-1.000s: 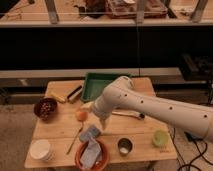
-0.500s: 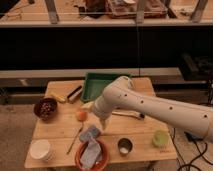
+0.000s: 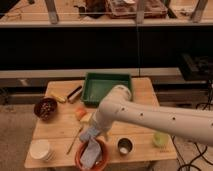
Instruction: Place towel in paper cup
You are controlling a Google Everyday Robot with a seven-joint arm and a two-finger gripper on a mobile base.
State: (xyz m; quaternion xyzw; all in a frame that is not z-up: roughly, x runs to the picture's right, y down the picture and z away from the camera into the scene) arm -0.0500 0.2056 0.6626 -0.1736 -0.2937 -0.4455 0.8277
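The towel (image 3: 91, 154), a pale grey-blue cloth, lies bunched in the orange bowl (image 3: 80, 161) at the table's front edge. The paper cup (image 3: 40, 149), short, wide and white, stands at the front left corner, well left of the bowl. My white arm reaches in from the right. Its gripper (image 3: 96, 135) hangs open just above the far rim of the orange bowl, over the towel, with nothing in it. The towel's end, over the bowl's far rim, shows right beside the gripper.
A shiny metal cup (image 3: 124, 146) stands right of the bowl and a pale green cup (image 3: 160, 138) further right. Behind are a green tray (image 3: 107, 75), a brown bowl (image 3: 36, 108) of nuts, an orange fruit (image 3: 80, 113), a yellow item (image 3: 58, 97) and a utensil (image 3: 75, 140).
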